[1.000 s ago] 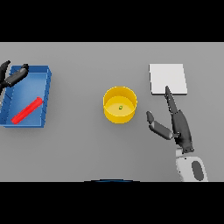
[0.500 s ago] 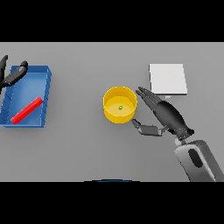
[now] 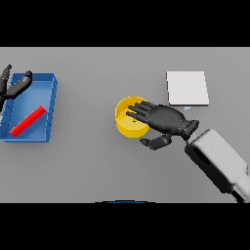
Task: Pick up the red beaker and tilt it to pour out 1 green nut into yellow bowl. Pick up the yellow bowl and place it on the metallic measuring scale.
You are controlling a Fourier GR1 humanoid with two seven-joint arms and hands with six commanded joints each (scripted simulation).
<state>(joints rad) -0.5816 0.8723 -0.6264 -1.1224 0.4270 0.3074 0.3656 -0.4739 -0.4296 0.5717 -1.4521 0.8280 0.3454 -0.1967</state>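
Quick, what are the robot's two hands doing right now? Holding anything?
Left hand: open, holding nothing, at the far corner of the blue tray.
Right hand: open, fingers spread over the yellow bowl, not gripping it yet.

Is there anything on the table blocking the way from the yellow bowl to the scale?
No, nothing visible. The yellow bowl sits left of the scale, with only bare table between them. The right hand is over the bowl.

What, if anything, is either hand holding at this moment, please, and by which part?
Nothing is held. The right hand reaches over the yellow bowl, fingers not closed on it; the left hand is open.
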